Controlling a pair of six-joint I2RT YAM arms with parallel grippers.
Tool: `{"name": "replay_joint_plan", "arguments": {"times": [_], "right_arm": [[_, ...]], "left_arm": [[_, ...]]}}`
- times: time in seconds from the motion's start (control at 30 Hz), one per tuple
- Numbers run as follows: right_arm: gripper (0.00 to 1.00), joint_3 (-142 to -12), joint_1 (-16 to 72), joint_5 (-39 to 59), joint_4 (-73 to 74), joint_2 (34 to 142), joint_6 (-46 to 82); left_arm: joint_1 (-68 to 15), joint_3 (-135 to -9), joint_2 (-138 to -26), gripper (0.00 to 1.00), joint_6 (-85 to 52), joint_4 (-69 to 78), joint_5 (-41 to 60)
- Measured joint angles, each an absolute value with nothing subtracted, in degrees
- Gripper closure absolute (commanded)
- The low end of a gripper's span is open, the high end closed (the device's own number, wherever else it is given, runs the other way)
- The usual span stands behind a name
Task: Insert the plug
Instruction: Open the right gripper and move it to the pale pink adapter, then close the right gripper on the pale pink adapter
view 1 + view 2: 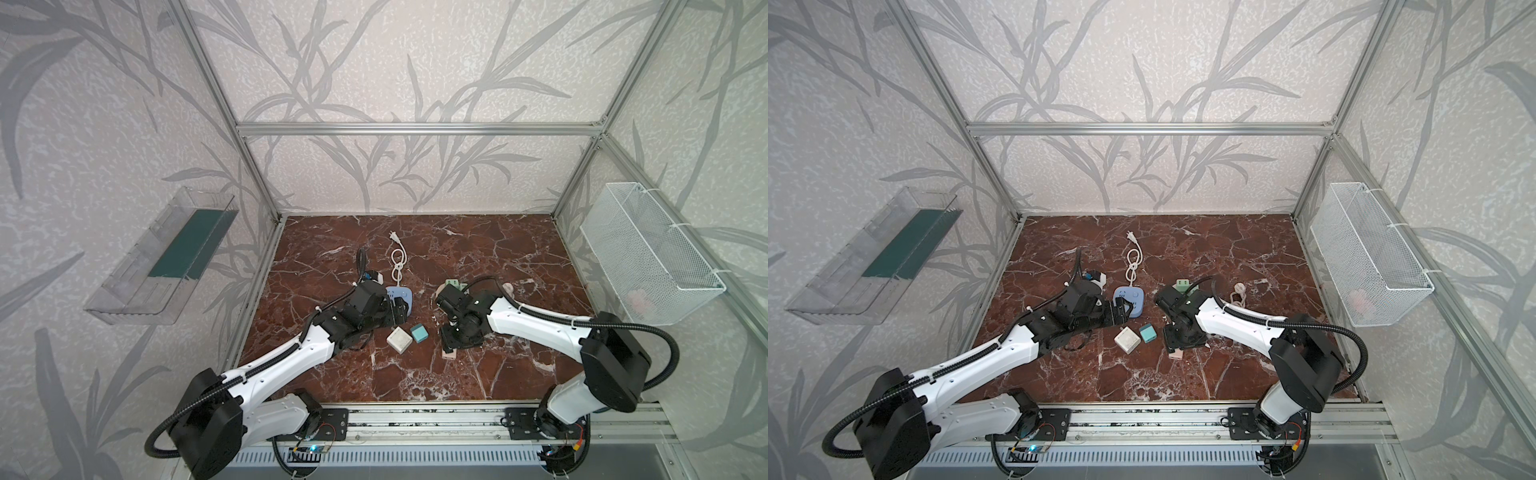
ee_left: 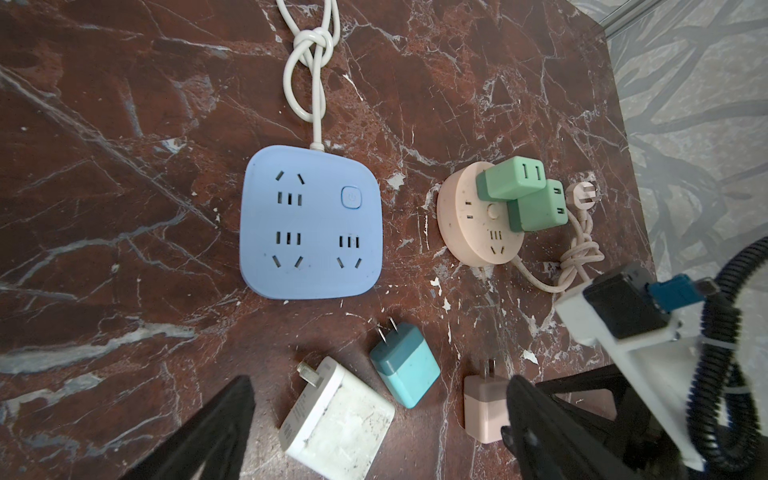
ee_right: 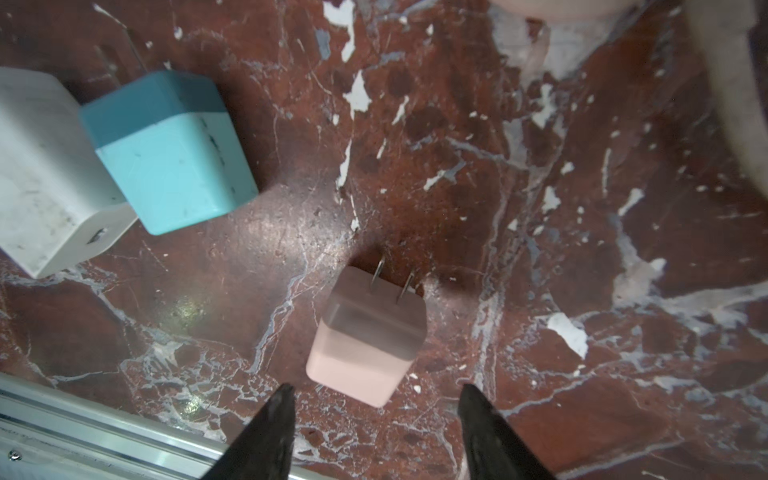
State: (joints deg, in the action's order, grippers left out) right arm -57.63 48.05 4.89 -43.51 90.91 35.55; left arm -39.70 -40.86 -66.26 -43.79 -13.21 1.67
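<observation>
Three loose plugs lie on the marble table: a white plug (image 2: 336, 415) (image 1: 399, 339), a teal plug (image 2: 405, 365) (image 3: 170, 153) (image 1: 1147, 333) and a pink plug (image 3: 365, 336) (image 2: 484, 409) (image 1: 448, 354). Behind them are a blue square socket block (image 2: 311, 224) (image 1: 401, 297) (image 1: 1129, 301) and a round pink socket block (image 2: 478, 224) holding two green plugs (image 2: 513, 178). My right gripper (image 3: 377, 386) (image 1: 451, 338) hangs open just over the pink plug's rear end, which lies flat, prongs pointing away. My left gripper (image 2: 379, 380) (image 1: 399, 311) is open above the white and teal plugs, holding nothing.
The blue block's knotted white cord (image 1: 399, 262) runs toward the back wall. The pink block's cord (image 2: 582, 253) coils beside it. A wire basket (image 1: 648, 253) hangs on the right wall, a clear shelf (image 1: 162, 257) on the left. An aluminium rail (image 3: 83, 432) borders the table's front.
</observation>
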Motion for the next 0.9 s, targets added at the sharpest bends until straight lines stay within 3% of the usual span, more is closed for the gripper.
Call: {"name": "replay_joint_plan", "arguments": {"times": [0.9], "right_arm": [[0.39, -57.7, 48.5, 0.5, -45.6, 95.2, 34.5]], "left_arm": [[-39.7, -40.9, -66.5, 0.07, -43.7, -13.2, 1.7]]}}
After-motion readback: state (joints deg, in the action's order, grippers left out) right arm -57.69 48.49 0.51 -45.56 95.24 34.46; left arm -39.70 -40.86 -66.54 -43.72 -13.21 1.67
